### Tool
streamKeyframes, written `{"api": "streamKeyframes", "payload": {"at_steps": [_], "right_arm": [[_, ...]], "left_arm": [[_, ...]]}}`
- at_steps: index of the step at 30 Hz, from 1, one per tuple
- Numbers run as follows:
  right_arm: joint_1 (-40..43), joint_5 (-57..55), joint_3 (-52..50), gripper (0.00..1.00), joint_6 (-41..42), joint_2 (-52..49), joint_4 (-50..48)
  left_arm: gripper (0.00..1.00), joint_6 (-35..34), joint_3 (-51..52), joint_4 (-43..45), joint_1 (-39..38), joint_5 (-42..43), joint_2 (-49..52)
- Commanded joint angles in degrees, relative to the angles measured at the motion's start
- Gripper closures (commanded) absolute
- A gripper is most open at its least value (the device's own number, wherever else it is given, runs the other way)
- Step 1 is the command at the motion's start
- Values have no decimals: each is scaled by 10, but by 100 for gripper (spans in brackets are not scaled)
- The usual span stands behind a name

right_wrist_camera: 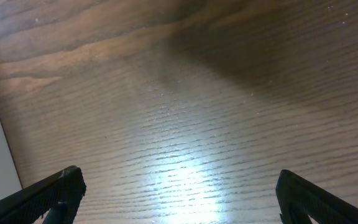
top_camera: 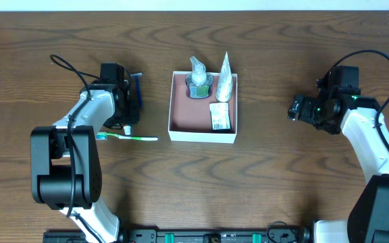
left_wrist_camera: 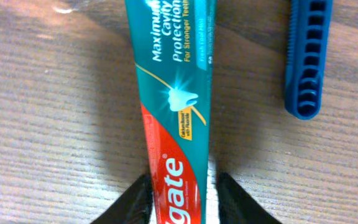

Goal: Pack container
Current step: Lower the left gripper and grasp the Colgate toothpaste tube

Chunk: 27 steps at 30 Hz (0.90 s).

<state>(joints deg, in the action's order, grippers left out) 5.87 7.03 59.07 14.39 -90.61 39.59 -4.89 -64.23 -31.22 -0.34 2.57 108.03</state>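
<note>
The container (top_camera: 189, 111), a white square box with a reddish-brown inside, sits mid-table. It holds a clear pump bottle, a white tube (top_camera: 225, 79) and a small packet (top_camera: 220, 116). Left of it, my left gripper (top_camera: 125, 111) points down at the table. In the left wrist view its gripper (left_wrist_camera: 182, 196) is closing on a teal and red toothpaste tube (left_wrist_camera: 176, 81) lying on the wood, one dark finger on each side. My right gripper (top_camera: 294, 108) hovers right of the container, and its wrist view shows the gripper (right_wrist_camera: 179, 190) open over bare wood.
A blue razor (left_wrist_camera: 307, 56) lies just right of the tube, seen beside the left gripper. A green and white toothbrush (top_camera: 128, 137) lies on the table in front of the left gripper.
</note>
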Motion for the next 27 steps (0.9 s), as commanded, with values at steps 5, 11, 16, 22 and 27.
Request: {"api": "streamKeyframes", "payload": {"at_steps": [5, 11, 16, 22, 27], "right_arm": [[3, -2, -2, 1, -8, -3, 0], [3, -2, -2, 1, -8, -3, 0], [3, -2, -2, 1, -8, -3, 0], [3, -2, -2, 1, -8, -3, 0], [3, -2, -2, 1, -8, -3, 0]], "left_arm": [[67, 1, -3, -7, 1, -7, 8], [69, -1, -18, -32, 1, -7, -37], [74, -1, -18, -35, 1, -7, -71], [74, -1, -17, -30, 1, -7, -66], [73, 0, -17, -21, 1, -7, -58]]}}
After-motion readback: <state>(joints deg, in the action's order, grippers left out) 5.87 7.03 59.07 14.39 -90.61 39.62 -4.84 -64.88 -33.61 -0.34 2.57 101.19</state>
